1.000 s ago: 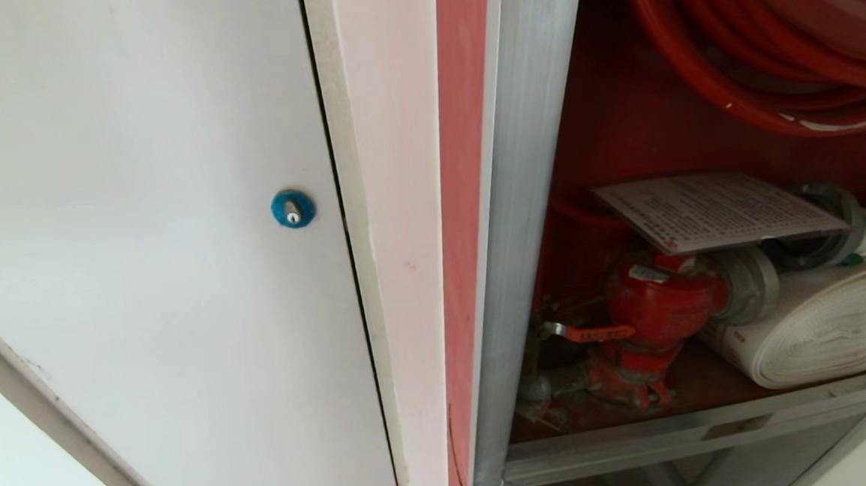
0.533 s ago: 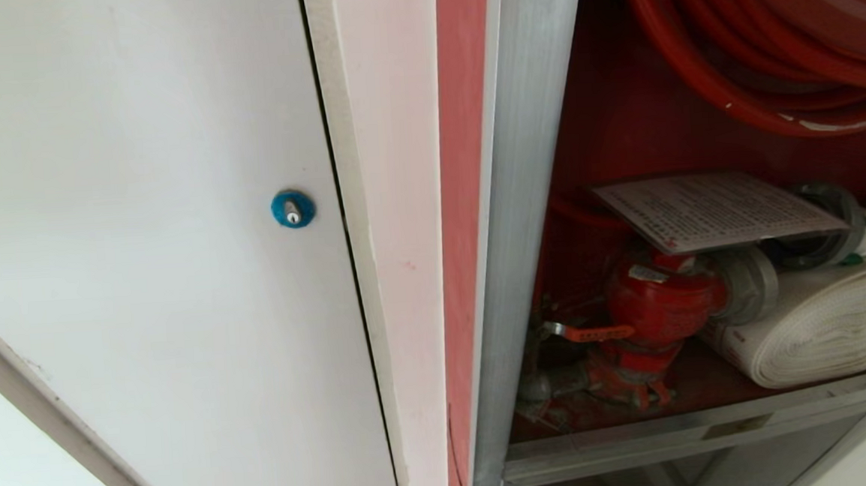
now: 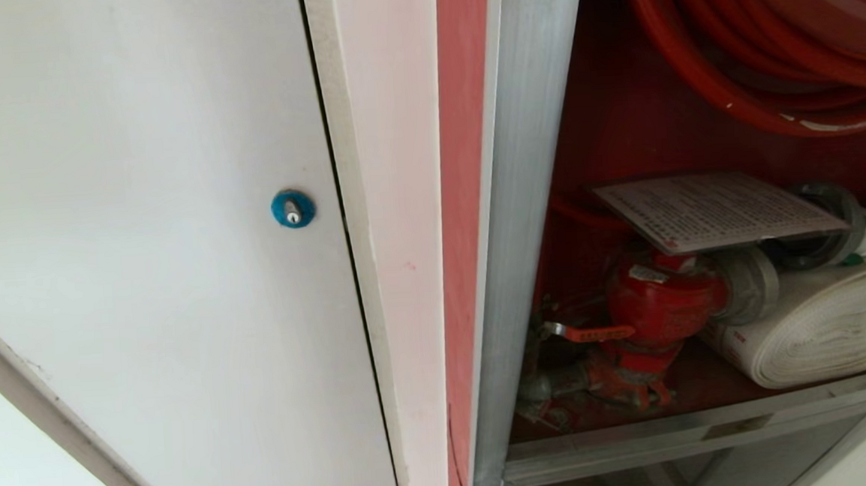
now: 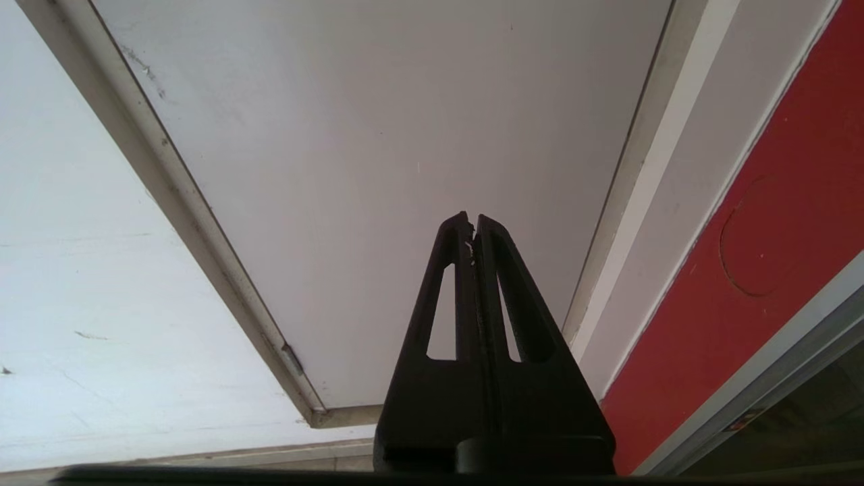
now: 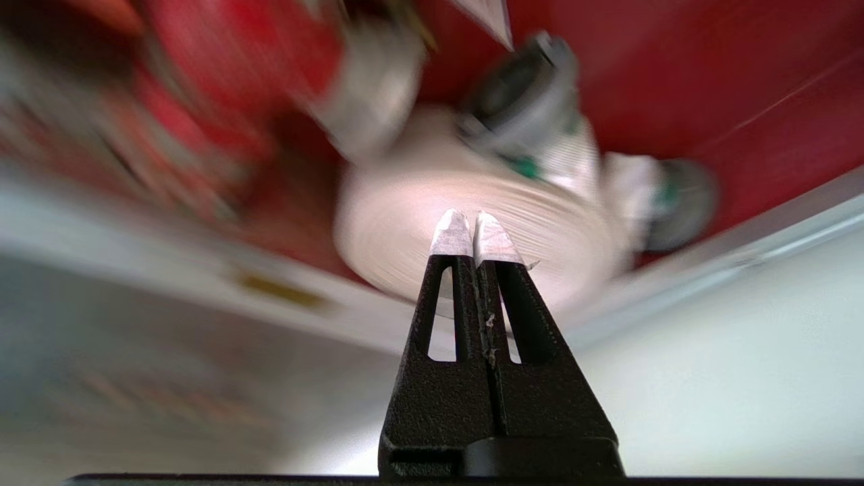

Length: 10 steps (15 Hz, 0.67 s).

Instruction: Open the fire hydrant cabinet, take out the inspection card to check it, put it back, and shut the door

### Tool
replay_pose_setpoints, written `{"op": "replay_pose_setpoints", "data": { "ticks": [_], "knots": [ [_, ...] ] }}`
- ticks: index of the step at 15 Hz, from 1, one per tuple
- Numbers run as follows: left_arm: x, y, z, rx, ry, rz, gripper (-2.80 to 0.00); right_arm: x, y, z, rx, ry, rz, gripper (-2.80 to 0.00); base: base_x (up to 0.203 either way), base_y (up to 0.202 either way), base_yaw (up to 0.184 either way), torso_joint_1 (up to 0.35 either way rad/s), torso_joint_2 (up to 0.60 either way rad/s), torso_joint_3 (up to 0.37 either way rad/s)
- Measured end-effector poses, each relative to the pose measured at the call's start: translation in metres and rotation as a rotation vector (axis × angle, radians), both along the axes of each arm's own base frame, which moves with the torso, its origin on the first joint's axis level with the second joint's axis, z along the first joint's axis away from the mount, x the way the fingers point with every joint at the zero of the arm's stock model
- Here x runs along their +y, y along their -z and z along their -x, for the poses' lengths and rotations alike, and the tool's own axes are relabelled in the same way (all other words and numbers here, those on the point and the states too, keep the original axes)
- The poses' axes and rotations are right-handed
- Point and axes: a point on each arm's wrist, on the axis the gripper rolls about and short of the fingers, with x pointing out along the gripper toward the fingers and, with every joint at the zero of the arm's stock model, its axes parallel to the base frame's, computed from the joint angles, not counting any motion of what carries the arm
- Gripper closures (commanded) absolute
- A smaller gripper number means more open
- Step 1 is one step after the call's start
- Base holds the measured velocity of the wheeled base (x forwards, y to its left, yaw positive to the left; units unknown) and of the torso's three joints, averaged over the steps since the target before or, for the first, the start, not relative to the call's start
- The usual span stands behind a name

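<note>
1. Step in hand (judged): with the fire hydrant cabinet [image 3: 622,134] standing open, the next act is to reach in for the inspection card [image 3: 717,209].
2. Right gripper [image 5: 474,226]: jaws pressed together, white-capped tips touching, nothing held. It points into the red interior, with the white rolled hose [image 5: 472,236] directly ahead of its tips and the cabinet's lower aluminium rail [image 5: 202,270] below and nearer.
3. Location of the card: it lies flat on top of the red valve [image 3: 662,300], above and to one side of the hose, hence above the gripper's present line.
4. Technique (judged): the jaws should part before arrival. A thin, flat card is best taken by a free overhanging edge, one finger above and one below, then drawn straight out so it does not snag the hose coupling [image 3: 830,222] beside it.
5. Left gripper [image 4: 472,219]: closed and empty, idle before the plain white door [image 4: 378,135], well apart from the work.
6. Head view only: the whole card, the hose reel [image 3: 766,42] and the blue lock [image 3: 293,208]; neither gripper appears.
7. Right wrist view only: the gripper's aim relative to the hose; the card shows, at most, as a corner at the frame's edge.
8. The glass door appears in no view.
</note>
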Motion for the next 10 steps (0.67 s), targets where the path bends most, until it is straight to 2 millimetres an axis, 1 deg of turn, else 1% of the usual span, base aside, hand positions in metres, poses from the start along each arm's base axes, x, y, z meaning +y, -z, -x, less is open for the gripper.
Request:
{"op": "replay_pose_setpoints", "data": {
  "ticks": [3,4,6,8,9,10],
  "knots": [
    [0.0,0.0,0.0,0.0,0.0,0.0,0.0,-0.002,-0.012,-0.011,0.144,0.047,0.276,0.0,0.0,0.0,0.0,0.0,0.0,0.0],
    [0.0,0.0,0.0,0.0,0.0,0.0,0.0,-0.002,-0.015,-0.013,0.167,0.048,0.356,0.0,0.0,0.0,0.0,0.0,0.0,0.0],
    [0.0,0.0,0.0,0.0,0.0,0.0,0.0,-0.002,-0.024,-0.017,0.184,0.039,0.531,0.0,0.0,0.0,0.0,0.0,0.0,0.0],
    [0.0,0.0,0.0,0.0,0.0,0.0,0.0,-0.002,-0.038,-0.018,0.166,0.029,0.658,0.0,0.0,0.0,0.0,0.0,0.0,0.0],
    [0.0,0.0,0.0,0.0,0.0,0.001,0.0,-0.002,-0.045,-0.018,0.151,0.017,0.706,-2.8,0.0,0.0,0.0,0.0,0.0,0.0],
    [0.0,0.0,0.0,0.0,0.0,0.0,0.0,-0.001,-0.047,-0.019,0.138,-0.006,0.723,-2.8,0.0,0.0,0.0,0.0,0.0,0.0]
  ]
}}
